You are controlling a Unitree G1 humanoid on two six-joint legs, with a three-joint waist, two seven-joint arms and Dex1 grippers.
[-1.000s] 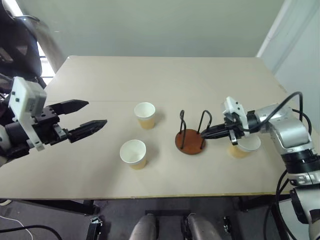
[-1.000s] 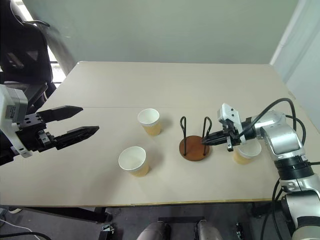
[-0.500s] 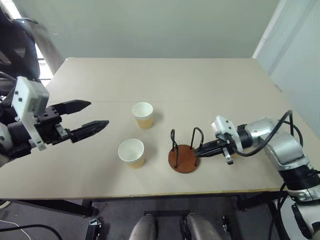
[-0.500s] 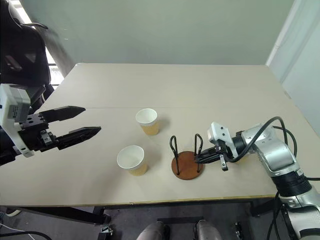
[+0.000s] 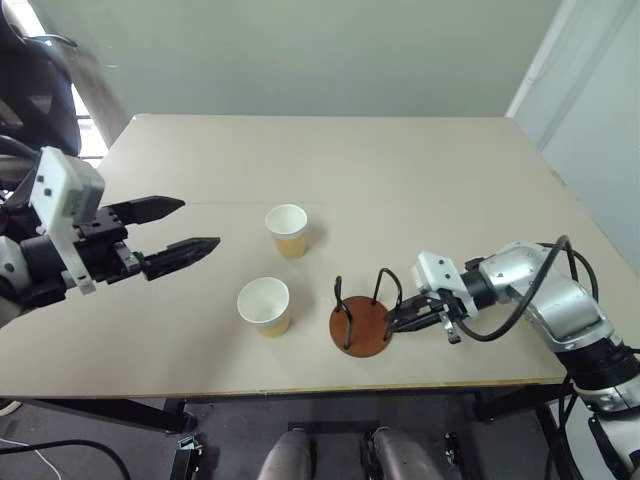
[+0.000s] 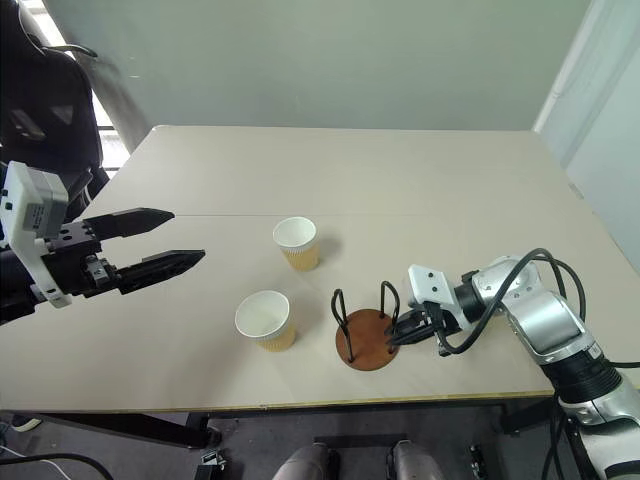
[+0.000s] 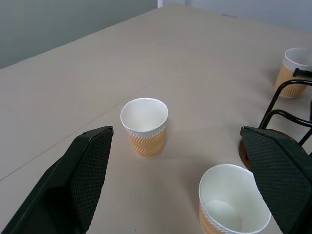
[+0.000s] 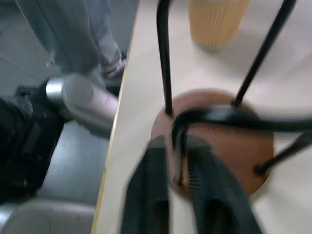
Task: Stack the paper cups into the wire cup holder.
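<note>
The wire cup holder (image 5: 362, 330), a reddish-brown disc with two black wire loops, stands near the table's front edge. My right gripper (image 5: 392, 318) reaches it from the right. In the right wrist view its fingers (image 8: 151, 195) stand slightly parted astride one wire leg. Two tan paper cups stand upright to the left of the holder, one farther back (image 5: 287, 230) and one nearer (image 5: 264, 305). In the left wrist view a third cup (image 7: 294, 72) shows beyond the holder's wires. At the left, my left gripper (image 5: 175, 228) hovers wide open and empty, pointing at the cups.
The beige table (image 5: 330, 160) has open room at the back and middle. Its front edge (image 5: 300, 392) lies just in front of the holder. A dark chair (image 6: 40, 90) stands off the table's far left corner.
My right gripper has drawn the holder toward the front edge and leftward, away from the third cup. The left arm and the two left cups have stayed put.
</note>
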